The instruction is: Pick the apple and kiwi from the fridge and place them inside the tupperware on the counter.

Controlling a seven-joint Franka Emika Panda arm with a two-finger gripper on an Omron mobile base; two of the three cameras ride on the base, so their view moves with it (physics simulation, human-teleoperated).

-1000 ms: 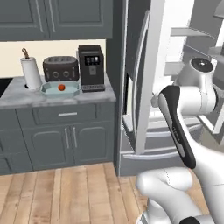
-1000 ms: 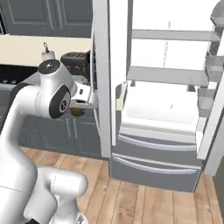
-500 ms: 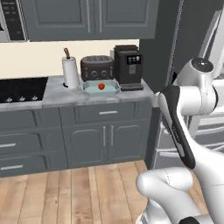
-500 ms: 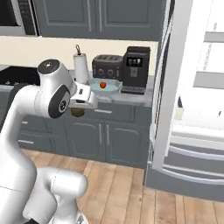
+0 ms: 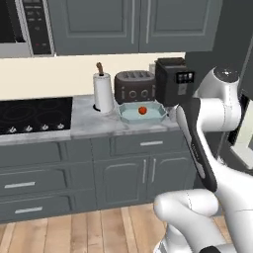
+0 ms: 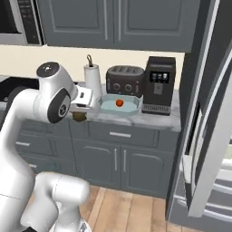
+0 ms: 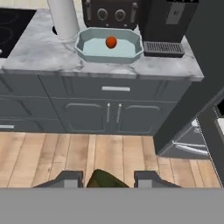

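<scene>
Meanwhile — kiwi (image 7: 104, 180) between pincer (image 7: 105, 179) fingers

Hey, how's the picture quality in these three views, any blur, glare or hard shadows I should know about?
Left base view: soft and slightly blurry, flat even light, no glare; the apple in the tupperware is a small smudge. Right base view: equally soft, with only faint shading under the gripper holding the kiwi. Hand view: sharpest on the counter; the kiwi is cut off at the bottom.

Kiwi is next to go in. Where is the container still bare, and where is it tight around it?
The tupperware floor is bare left and right of the apple. Behind it the toaster and coffee machine crowd in, with the paper towel roll at its left. The counter in front is bare.
</scene>
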